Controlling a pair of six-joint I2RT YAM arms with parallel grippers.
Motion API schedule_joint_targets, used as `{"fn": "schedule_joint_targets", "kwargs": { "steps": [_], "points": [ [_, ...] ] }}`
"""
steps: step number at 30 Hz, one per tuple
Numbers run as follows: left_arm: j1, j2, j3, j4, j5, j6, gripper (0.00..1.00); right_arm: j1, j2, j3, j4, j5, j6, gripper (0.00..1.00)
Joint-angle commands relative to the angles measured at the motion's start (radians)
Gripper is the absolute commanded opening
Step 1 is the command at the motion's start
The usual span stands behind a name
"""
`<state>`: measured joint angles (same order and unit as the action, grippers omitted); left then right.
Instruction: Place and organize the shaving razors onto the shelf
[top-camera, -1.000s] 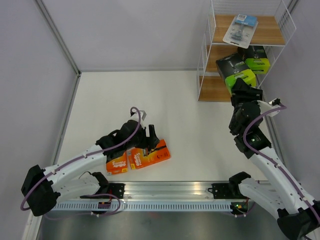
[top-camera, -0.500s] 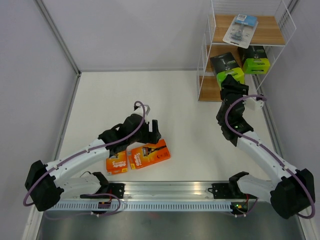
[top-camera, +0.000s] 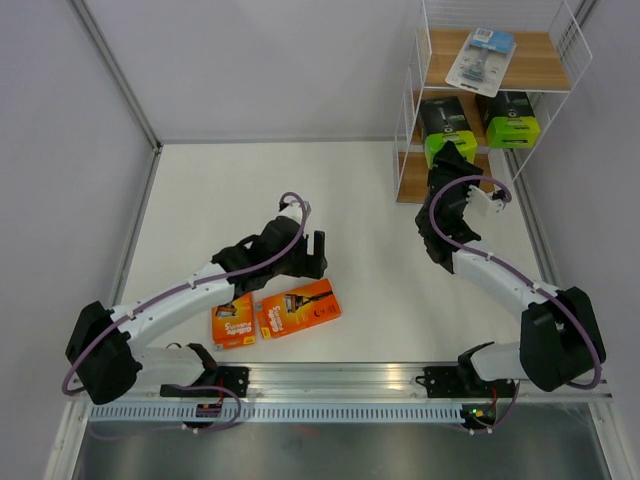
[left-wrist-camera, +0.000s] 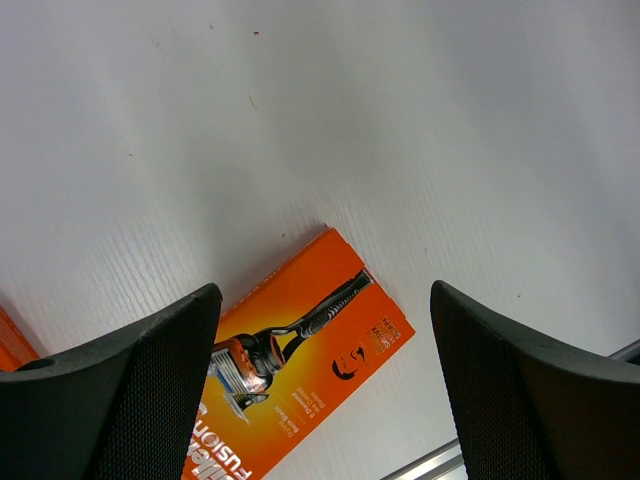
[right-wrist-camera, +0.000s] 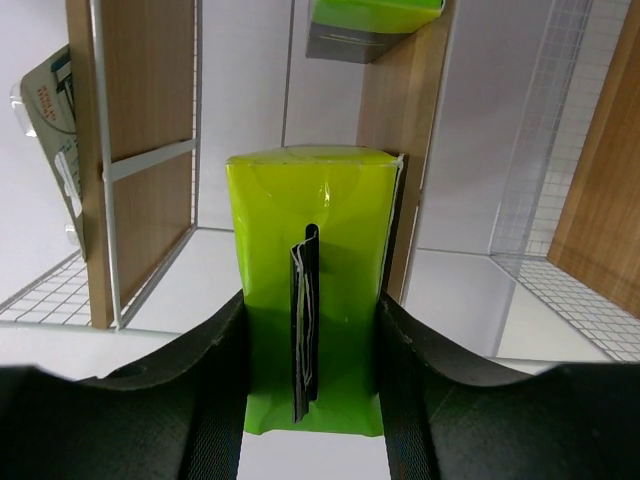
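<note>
Overhead, the right tool sits further left than a moment ago, clamped on a black and green box at the middle tier of the shelf. The left tool hangs spread and empty over orange cards on the surface. Left wrist: one card lies below, untouched. Right wrist: the box is close beside a board edge; catching there could twist it loose.

We see the left arm and right arm as white links with black joints, each trailing a purple cable; fingers are black, finely textured.
</note>
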<state>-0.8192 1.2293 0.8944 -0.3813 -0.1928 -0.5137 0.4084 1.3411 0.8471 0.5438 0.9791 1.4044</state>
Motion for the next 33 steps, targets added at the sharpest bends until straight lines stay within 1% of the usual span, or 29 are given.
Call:
{"fn": "schedule_joint_targets", "kwargs": {
  "steps": [1,5,10,14,16,17,18,19,20,21,22,23,24,25,27,28,29,32,33],
  "points": [
    [0.005,0.033,0.069,-0.016,-0.017,0.046,0.9,-0.017,0.053,0.055,0.073,0.052,0.045,0.38],
    [0.008,0.048,0.084,-0.014,-0.034,0.049,0.9,-0.052,0.088,0.089,0.074,0.046,0.061,0.37],
    [0.014,0.082,0.124,-0.016,-0.034,0.081,0.9,-0.063,0.147,0.159,0.021,0.059,0.111,0.37],
    [0.022,0.084,0.141,-0.014,-0.042,0.098,0.9,-0.063,0.197,0.225,0.015,0.02,0.133,0.37],
    [0.025,0.084,0.143,-0.016,-0.045,0.099,0.9,-0.063,0.222,0.253,-0.039,0.003,0.142,0.41],
    [0.025,0.079,0.14,-0.016,-0.045,0.098,0.9,-0.062,0.227,0.266,-0.065,-0.002,0.16,0.54],
    [0.025,0.078,0.138,-0.018,-0.045,0.098,0.9,-0.063,0.23,0.267,-0.073,-0.011,0.174,0.61],
    [0.026,0.073,0.136,-0.019,-0.042,0.096,0.9,-0.068,0.224,0.262,-0.079,-0.06,0.191,0.67],
    [0.026,0.064,0.135,-0.024,-0.039,0.092,0.9,-0.074,0.211,0.238,-0.106,-0.092,0.205,0.75],
    [0.026,0.059,0.133,-0.034,-0.039,0.087,0.9,-0.082,0.192,0.225,-0.142,-0.126,0.228,0.79],
    [0.026,0.049,0.13,-0.036,-0.039,0.083,0.9,-0.094,0.143,0.224,-0.201,-0.149,0.244,0.84],
    [0.026,0.027,0.117,-0.036,-0.04,0.073,0.9,-0.094,0.118,0.23,-0.337,-0.161,0.26,0.96],
    [0.026,0.019,0.11,-0.036,-0.04,0.069,0.9,-0.094,0.096,0.236,-0.388,-0.171,0.261,0.98],
    [0.026,0.007,0.104,-0.034,-0.039,0.066,0.9,-0.1,0.054,0.24,-0.421,-0.181,0.243,0.98],
    [0.026,-0.011,0.092,-0.034,-0.03,0.063,0.9,-0.115,0.005,0.236,-0.423,-0.253,0.126,0.98],
    [0.026,-0.017,0.09,-0.036,-0.024,0.064,0.9,-0.14,-0.009,0.244,-0.439,-0.293,0.11,0.98],
    [0.026,-0.022,0.084,-0.036,-0.008,0.063,0.9,-0.157,-0.022,0.263,-0.505,-0.359,0.102,0.98],
    [0.026,-0.042,0.072,-0.034,0.006,0.046,0.9,-0.209,-0.045,0.297,-0.628,-0.448,0.064,0.98],
    [0.026,-0.045,0.061,-0.034,0.009,0.041,0.9,-0.22,-0.046,0.302,-0.648,-0.501,0.042,0.98]
  ]
}}
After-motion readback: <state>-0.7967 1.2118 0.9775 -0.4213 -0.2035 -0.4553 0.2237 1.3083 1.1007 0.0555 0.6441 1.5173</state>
